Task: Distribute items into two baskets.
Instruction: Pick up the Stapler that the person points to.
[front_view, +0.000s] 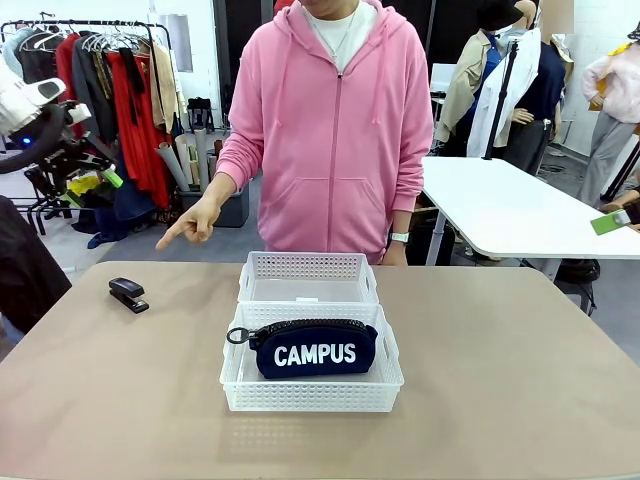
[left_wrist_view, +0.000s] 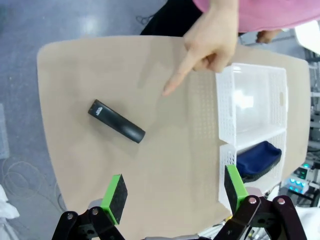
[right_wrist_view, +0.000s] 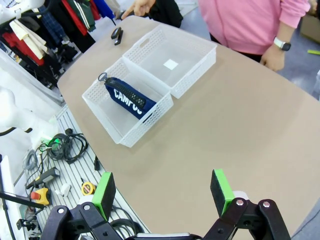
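The navy CAMPUS pouch lies in the near white basket, its ring pull to the left. The far basket touches it and holds nothing but a small label. The black stapler lies on the table, left of the baskets. A person's hand points a finger down toward the stapler. My left gripper hangs open high above the table's left part, with the stapler ahead of it. My right gripper is open, high over the right side, well away from the pouch.
The person in a pink hoodie stands at the far edge, behind the baskets. The tan table is bare on the right and front. Cables and tools lie on a rack beside the table's edge. A white table stands behind.
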